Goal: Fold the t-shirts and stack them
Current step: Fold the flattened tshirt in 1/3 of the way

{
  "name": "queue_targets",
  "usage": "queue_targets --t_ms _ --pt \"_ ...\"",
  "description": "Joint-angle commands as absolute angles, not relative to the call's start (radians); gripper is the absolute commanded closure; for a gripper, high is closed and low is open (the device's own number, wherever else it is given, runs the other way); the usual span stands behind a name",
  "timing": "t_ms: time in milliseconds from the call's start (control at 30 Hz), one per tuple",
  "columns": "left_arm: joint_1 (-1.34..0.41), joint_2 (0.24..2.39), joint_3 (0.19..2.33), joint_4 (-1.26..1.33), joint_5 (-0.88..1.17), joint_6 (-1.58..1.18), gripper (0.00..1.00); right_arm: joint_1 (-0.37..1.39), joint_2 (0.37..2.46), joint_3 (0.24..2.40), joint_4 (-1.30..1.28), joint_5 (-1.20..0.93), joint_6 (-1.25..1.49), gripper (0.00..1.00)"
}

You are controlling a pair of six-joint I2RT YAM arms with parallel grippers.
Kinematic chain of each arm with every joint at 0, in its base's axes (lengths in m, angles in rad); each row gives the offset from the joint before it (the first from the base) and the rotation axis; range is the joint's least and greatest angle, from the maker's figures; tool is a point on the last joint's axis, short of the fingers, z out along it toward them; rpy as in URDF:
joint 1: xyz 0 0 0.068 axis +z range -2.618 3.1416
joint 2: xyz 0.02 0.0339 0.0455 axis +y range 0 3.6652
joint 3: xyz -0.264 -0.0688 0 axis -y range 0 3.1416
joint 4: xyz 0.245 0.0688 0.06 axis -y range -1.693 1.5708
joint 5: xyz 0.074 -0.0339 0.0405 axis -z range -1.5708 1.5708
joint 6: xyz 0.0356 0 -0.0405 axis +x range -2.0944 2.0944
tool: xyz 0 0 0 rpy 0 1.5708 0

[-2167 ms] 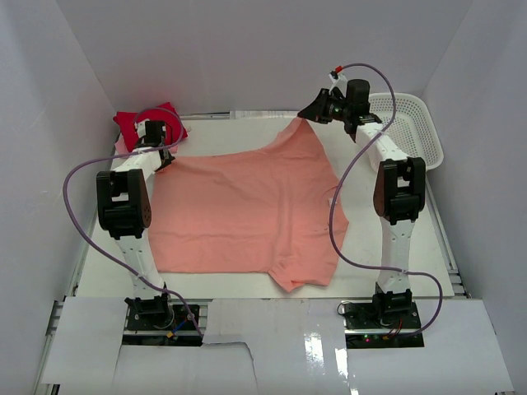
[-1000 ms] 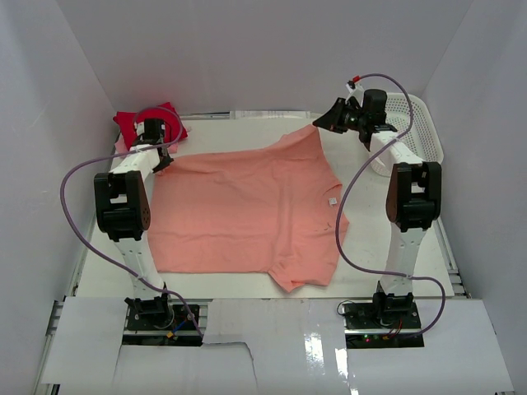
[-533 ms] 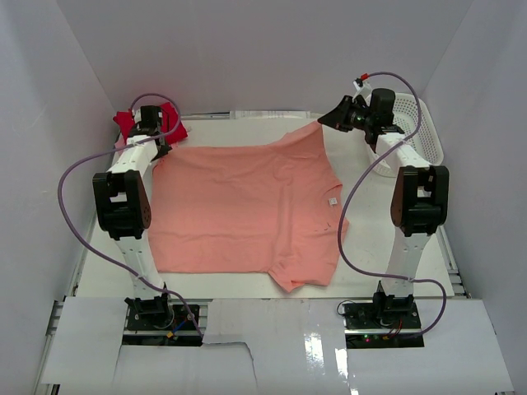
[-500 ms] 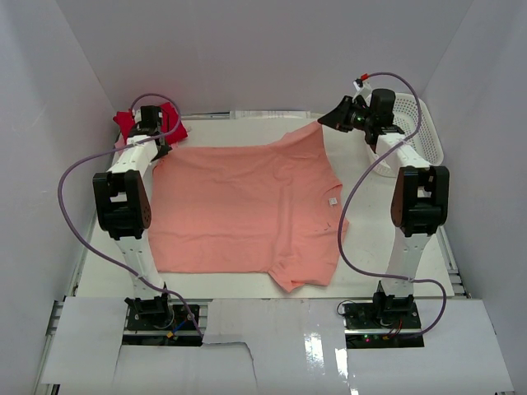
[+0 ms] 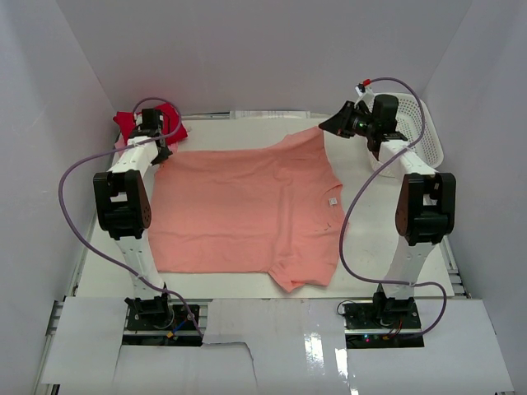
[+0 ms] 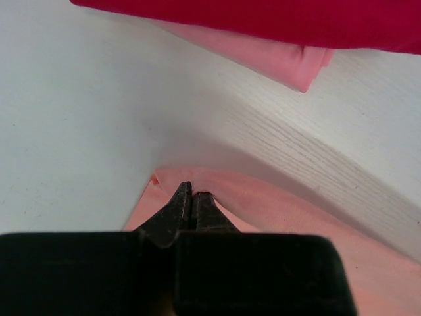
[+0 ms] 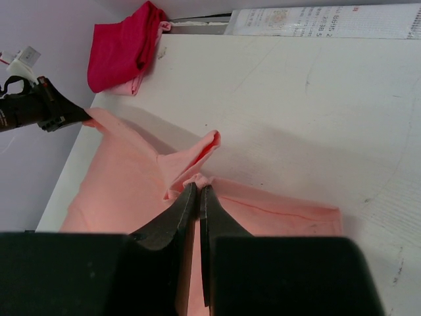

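Salmon-pink shirt (image 5: 247, 214) lay spread over middle of bench (image 5: 247, 130), neck to right, hem to left. Left jaws shut, pinching far hem corner. Right jaws shut on bunched cloth at far sleeve. Red shirt (image 5: 130, 123) sat folded on pale pink shirt (image 6: 283, 56) at far-left corner of bench; basket (image 5: 424, 132) at far right. Step looked like lifting far edge for lengthwise fold. Advice: raise both ends level, keep edge taut, carry it toward near edge, match the two edges, don't drag body.
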State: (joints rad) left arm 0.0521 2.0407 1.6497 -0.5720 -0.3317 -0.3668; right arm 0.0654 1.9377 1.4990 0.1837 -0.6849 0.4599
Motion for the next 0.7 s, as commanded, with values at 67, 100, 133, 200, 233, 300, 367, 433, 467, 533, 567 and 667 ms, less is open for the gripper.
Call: queue_targets --t_ms 67,100,133,200,233,300,367,433,467,533,567,667 --pt "0.052 1.99 1.617 -0.586 -0.331 -0.373 1.0 0.058 1.824 1.434 0.258 -0.693 0.446 0.92" --pt "0.052 1.987 1.611 -0.586 -0.327 -0.373 1.0 0.058 1.815 1.415 0.258 -0.692 0.445 0.92" --pt "0.052 1.982 1.605 -0.586 -0.324 -0.376 1.0 0.058 1.8 1.407 0.258 -0.692 0.443 0.92" --pt "0.052 1.97 1.591 -0.586 -0.316 -0.377 1.0 0.058 1.784 1.378 0.259 -0.692 0.44 0.92" --pt "0.052 1.965 1.585 -0.586 -0.316 -0.38 1.0 0.057 1.766 1.367 0.259 -0.69 0.44 0.92" --pt "0.052 1.951 1.568 -0.586 -0.308 -0.39 1.0 0.057 1.747 1.341 0.262 -0.687 0.437 0.92" --pt "0.052 1.924 1.554 -0.586 -0.302 -0.402 1.0 0.058 1.715 1.296 0.271 -0.684 0.434 0.92" --pt "0.052 1.895 1.534 -0.587 -0.295 -0.406 1.0 0.058 1.685 1.254 0.275 -0.678 0.428 0.92" --pt "0.052 1.885 1.528 -0.586 -0.293 -0.407 1.0 0.058 1.674 1.241 0.275 -0.677 0.426 0.92" --pt "0.052 1.856 1.511 -0.586 -0.287 -0.41 1.0 0.058 1.648 1.201 0.278 -0.673 0.419 0.92" --pt "0.052 1.847 1.505 -0.586 -0.284 -0.408 1.0 0.058 1.64 1.19 0.278 -0.667 0.414 0.92" --pt "0.051 1.818 1.486 -0.584 -0.281 -0.41 1.0 0.058 1.612 1.155 0.278 -0.658 0.407 0.92"
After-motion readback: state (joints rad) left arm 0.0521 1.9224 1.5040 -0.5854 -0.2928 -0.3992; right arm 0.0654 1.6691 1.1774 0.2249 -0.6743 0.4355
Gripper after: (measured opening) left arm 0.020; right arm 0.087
